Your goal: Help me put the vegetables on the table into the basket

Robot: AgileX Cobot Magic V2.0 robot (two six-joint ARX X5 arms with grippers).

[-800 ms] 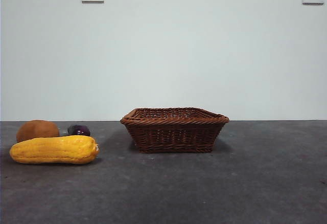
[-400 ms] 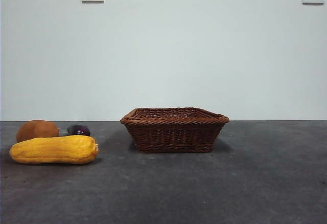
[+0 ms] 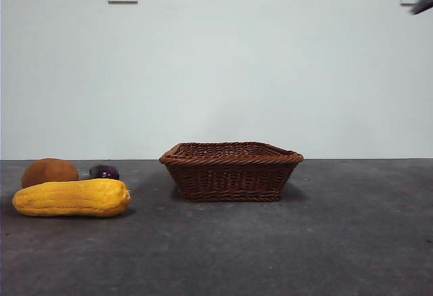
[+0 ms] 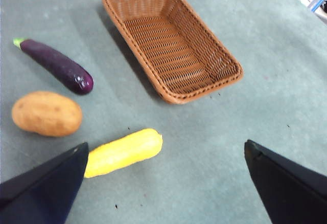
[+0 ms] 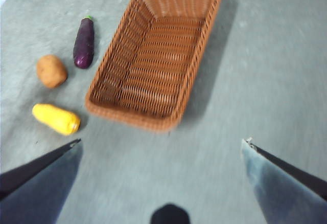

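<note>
In the front view the basket (image 3: 231,171) stands at the centre of the frame on the grey bench (image 3: 270,249). At the left side of that frame lie the three vegetables: the yellow cob (image 3: 72,197) nearest the camera, the potato (image 3: 49,171) behind it, and the eggplant (image 3: 104,171) just to the right of the potato. A dark tip of an arm (image 3: 423,3) shows at the upper right corner.

In the left wrist view the left gripper (image 4: 163,178) hangs above the bench with its jaws spread wide and grasping nothing. The cob (image 4: 123,152) lies just beside the left-hand jaw, partly hidden by it; the potato (image 4: 46,113) and eggplant (image 4: 56,65) sit in the left half of the frame, and the basket (image 4: 171,42) at upper centre, well apart from the jaws.

In the right wrist view, which is somewhat blurred, the right gripper (image 5: 161,178) is also released wide and touches nothing. The basket (image 5: 156,55) fills the upper centre, with the eggplant (image 5: 84,42), potato (image 5: 51,71) and cob (image 5: 56,119) in a column at its left. All are well clear of the jaws.
</note>
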